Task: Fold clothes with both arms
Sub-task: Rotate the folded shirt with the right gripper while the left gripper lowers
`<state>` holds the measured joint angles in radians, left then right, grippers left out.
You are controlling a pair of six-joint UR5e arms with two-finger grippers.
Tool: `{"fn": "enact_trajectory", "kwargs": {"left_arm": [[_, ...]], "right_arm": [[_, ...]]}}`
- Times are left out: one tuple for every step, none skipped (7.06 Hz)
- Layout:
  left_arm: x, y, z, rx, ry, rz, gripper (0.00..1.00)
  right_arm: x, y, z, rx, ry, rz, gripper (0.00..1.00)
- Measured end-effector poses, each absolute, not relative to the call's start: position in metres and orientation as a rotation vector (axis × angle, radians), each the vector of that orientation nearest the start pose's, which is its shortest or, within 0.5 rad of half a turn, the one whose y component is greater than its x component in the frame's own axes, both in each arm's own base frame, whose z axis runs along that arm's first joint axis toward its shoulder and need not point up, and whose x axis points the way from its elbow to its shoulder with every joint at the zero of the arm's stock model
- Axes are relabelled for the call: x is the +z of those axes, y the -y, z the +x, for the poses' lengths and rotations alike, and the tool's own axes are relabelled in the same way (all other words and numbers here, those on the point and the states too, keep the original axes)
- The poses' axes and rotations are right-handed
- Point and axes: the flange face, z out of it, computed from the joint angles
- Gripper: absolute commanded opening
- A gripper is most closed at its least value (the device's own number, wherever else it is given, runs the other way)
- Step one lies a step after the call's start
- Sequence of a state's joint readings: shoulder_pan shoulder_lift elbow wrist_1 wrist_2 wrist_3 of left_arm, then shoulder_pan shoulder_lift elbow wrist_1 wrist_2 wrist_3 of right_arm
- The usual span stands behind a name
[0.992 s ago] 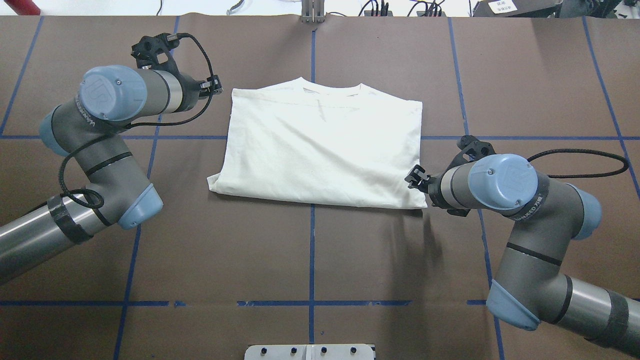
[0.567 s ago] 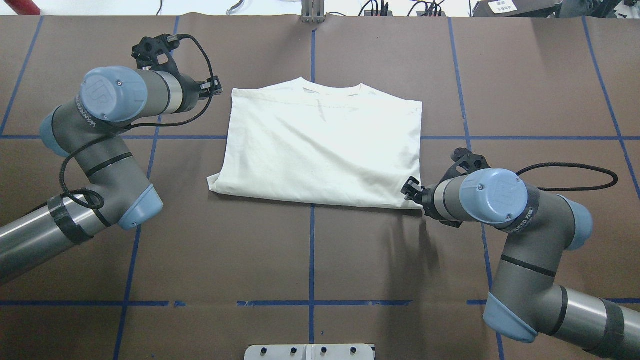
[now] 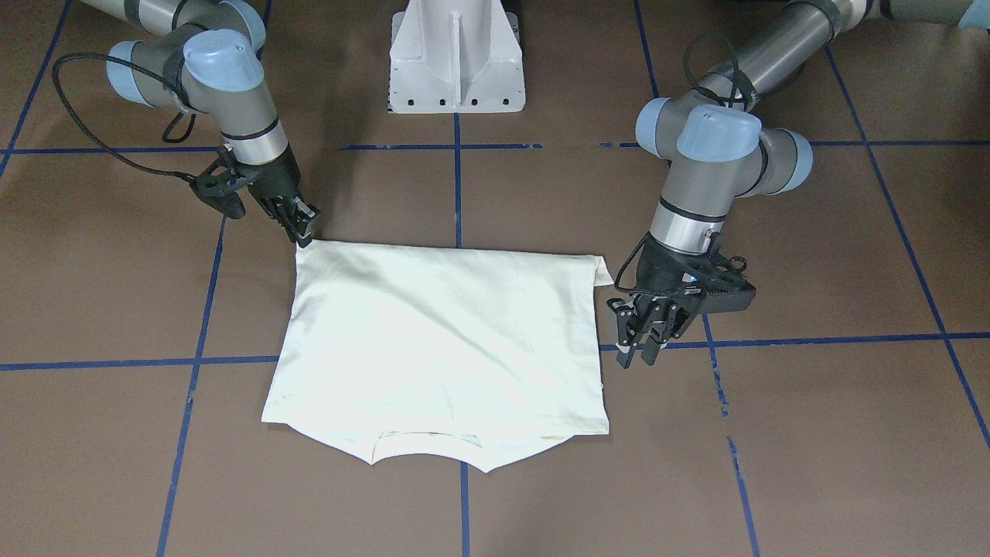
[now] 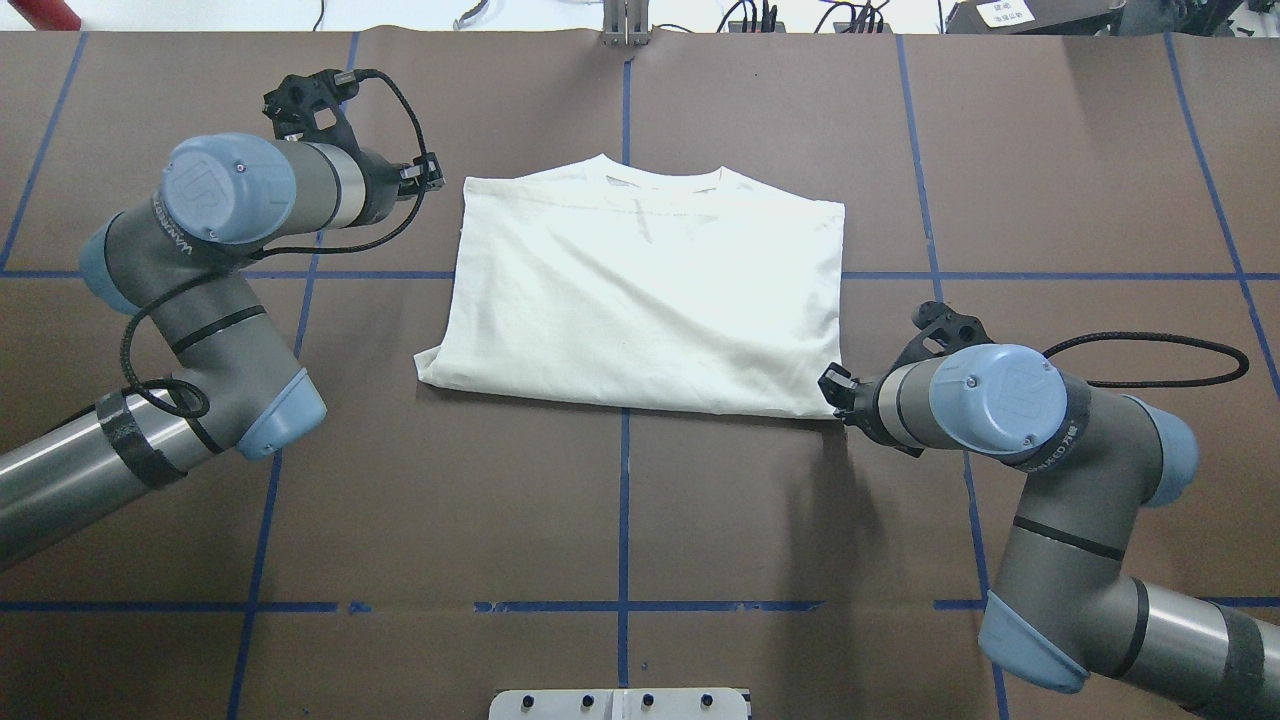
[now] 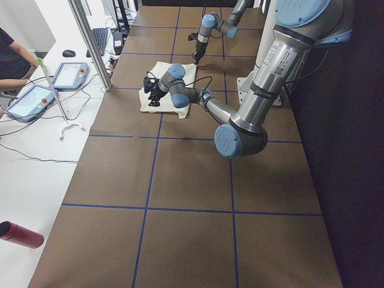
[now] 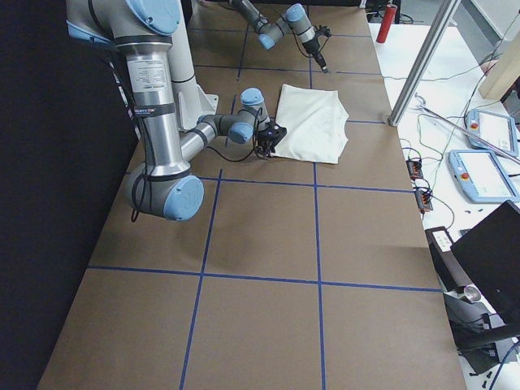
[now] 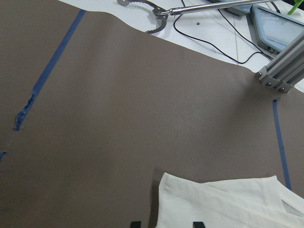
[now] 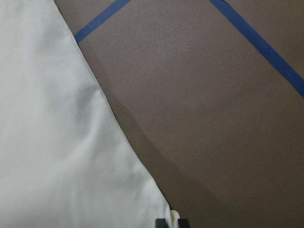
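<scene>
The clothes are one cream shirt (image 4: 640,290), folded into a rectangle, plain side up, collar toward the far edge. In the front-facing view the shirt (image 3: 441,333) lies flat on the brown table. My right gripper (image 4: 832,384) sits low at the shirt's near right corner. In the right wrist view the right gripper (image 8: 173,222) is narrowly shut with a bit of white cloth pinched between its tips. My left gripper (image 3: 640,352) hovers open just outside the shirt's far left corner. In the left wrist view the left gripper (image 7: 166,223) straddles the shirt's edge.
Blue tape lines cross the brown table cover. The white pedestal base (image 3: 456,54) stands in front of the shirt, and a metal plate (image 4: 620,703) sits at the near edge. A side bench holds tablets (image 5: 30,102), cables and a red bottle (image 5: 21,234).
My right arm stayed at the shirt's near right corner. The left arm and the shirt stayed put.
</scene>
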<state>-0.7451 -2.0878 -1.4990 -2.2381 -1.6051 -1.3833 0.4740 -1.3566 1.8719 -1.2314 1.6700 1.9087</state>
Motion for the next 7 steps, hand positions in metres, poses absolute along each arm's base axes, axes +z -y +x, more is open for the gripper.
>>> {"fn": "enact_trajectory", "kwargs": {"left_arm": [[0.318,0.568,0.425,-0.479,-1.017,0.477,0.47],[0.319,0.568,0.425,-0.479,-1.016,0.476,0.47],[0.319,0.568,0.425,-0.48,-1.017,0.476,0.47],[0.316,0.568,0.425,-0.48,-1.022,0.477,0.47],[0.309,0.566,0.424,-0.479,-1.035,0.478,0.47],[0.298,0.56,0.421,-0.472,-1.06,0.48,0.47],[0.285,0.551,0.42,-0.46,-1.099,0.461,0.47]], "right_arm": [[0.364,0.369,-0.45,0.721,0.899,-0.043,0.0],[0.357,0.366,-0.445,0.725,0.917,-0.048,0.0],[0.348,0.362,-0.44,0.735,0.936,-0.064,0.0],[0.336,0.346,-0.432,0.734,0.965,-0.106,0.0],[0.325,0.309,-0.421,0.693,0.988,-0.153,0.0],[0.318,0.256,-0.409,0.612,0.995,-0.208,0.0],[0.309,0.199,-0.402,0.509,0.996,-0.273,0.99]]}}
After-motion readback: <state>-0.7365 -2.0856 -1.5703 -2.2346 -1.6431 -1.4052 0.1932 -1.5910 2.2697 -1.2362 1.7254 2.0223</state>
